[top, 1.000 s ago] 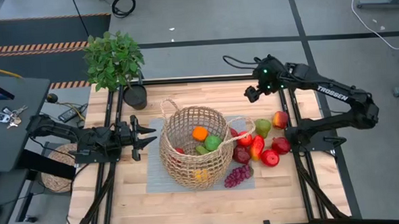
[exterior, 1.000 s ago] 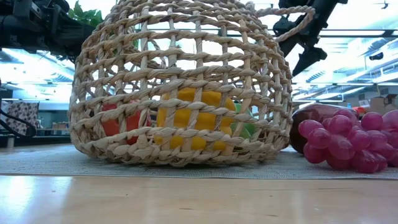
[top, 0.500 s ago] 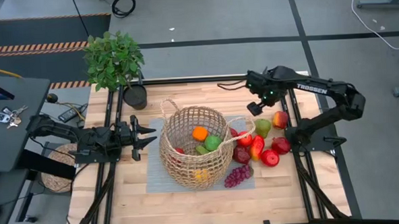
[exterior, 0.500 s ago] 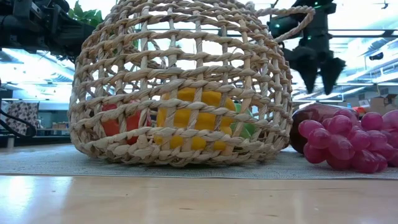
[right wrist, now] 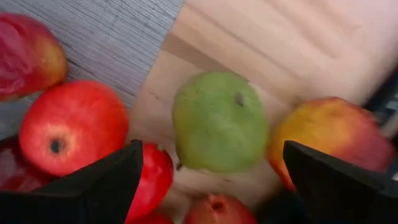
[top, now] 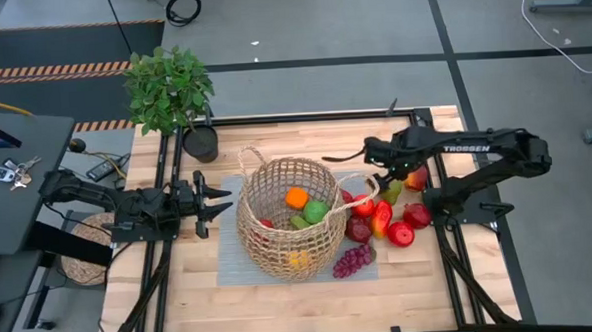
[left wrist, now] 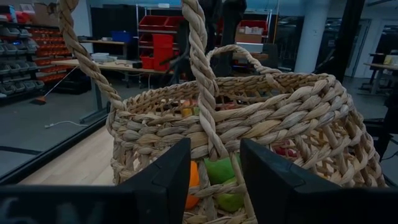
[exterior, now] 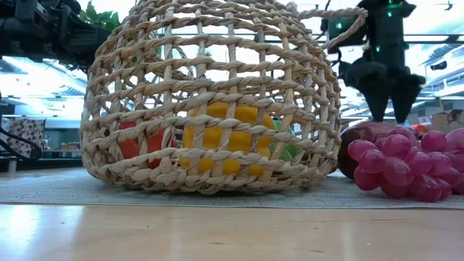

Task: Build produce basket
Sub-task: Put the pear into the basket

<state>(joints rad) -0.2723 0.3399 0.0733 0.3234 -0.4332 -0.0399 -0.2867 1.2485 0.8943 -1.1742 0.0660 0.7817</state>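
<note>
High view: basket sits mid-table on grey mat, w/ orange, green, yellow & red produce inside. More produce right of it: green pear, red apples, purple grapes. Right gripper over the pear, fingers spread wide, holding nothing; white "TROSSEN" readable on its arm. Left gripper just left of basket, fingers apart, empty. Potted plant far left.

Low view: basket fills frame, yellow piece seen thru weave; grapes at right; right gripper hangs above them.

Left wrist view: basket handle between the two dark fingers, not pinched.

Right wrist view: pear centred between open fingers, apples around it.
</note>
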